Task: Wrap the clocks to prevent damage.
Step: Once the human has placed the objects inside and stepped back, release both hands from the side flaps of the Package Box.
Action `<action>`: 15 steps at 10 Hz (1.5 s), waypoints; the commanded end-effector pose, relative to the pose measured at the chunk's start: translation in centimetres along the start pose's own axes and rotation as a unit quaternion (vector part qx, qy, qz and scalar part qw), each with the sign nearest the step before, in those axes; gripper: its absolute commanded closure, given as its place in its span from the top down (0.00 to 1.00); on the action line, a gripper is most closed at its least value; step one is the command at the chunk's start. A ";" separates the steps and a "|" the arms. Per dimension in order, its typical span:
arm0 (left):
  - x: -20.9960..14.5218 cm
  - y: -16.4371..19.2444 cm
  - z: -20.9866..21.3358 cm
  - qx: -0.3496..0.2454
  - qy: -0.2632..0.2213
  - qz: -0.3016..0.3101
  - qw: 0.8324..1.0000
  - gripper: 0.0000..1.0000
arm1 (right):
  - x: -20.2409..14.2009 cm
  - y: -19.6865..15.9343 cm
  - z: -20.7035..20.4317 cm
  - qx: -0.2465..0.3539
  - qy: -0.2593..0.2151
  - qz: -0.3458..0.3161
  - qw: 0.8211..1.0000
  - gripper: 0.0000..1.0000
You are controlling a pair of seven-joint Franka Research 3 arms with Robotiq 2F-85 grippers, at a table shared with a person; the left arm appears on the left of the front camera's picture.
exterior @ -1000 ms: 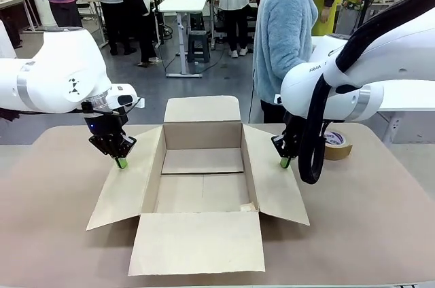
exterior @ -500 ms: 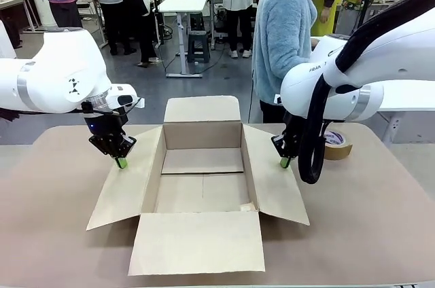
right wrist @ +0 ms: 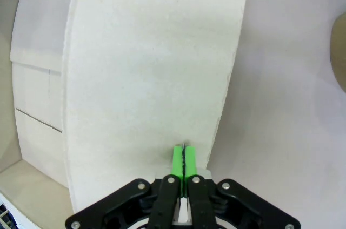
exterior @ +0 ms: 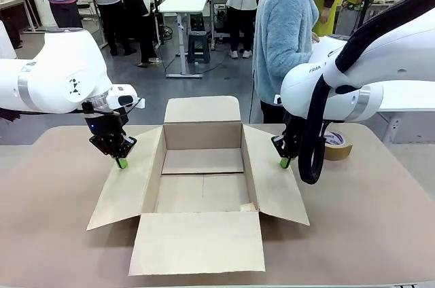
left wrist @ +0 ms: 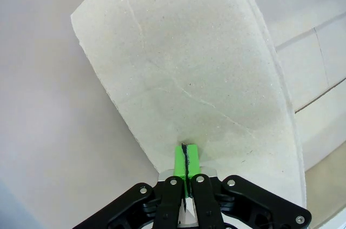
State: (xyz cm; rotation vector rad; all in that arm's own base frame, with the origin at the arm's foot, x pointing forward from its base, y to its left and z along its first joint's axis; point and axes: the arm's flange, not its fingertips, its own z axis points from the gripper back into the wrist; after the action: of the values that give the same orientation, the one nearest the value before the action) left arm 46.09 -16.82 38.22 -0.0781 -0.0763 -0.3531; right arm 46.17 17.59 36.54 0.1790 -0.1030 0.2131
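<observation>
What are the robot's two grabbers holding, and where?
Nothing is held. The left gripper and the right gripper are both shut and empty, with their tips against the side flaps of the cardboard box.

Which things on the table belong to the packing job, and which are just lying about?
In use: cardboard box, open; left end effector, shut, tip on left flap; right end effector, shut, tip on right flap.
Lying about: tape roll, untouched, beyond the right flap.
</observation>
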 end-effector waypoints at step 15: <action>0.0 0.2 0.1 0.002 0.004 0.000 1.000 0.00 | -0.1 0.1 0.1 0.000 0.000 -0.002 1.000 0.01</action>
State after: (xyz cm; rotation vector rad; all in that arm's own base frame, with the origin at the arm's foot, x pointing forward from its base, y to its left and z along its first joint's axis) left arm 46.09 -16.82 38.22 -0.0780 -0.0763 -0.3531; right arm 46.17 17.59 36.54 0.1790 -0.1030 0.2131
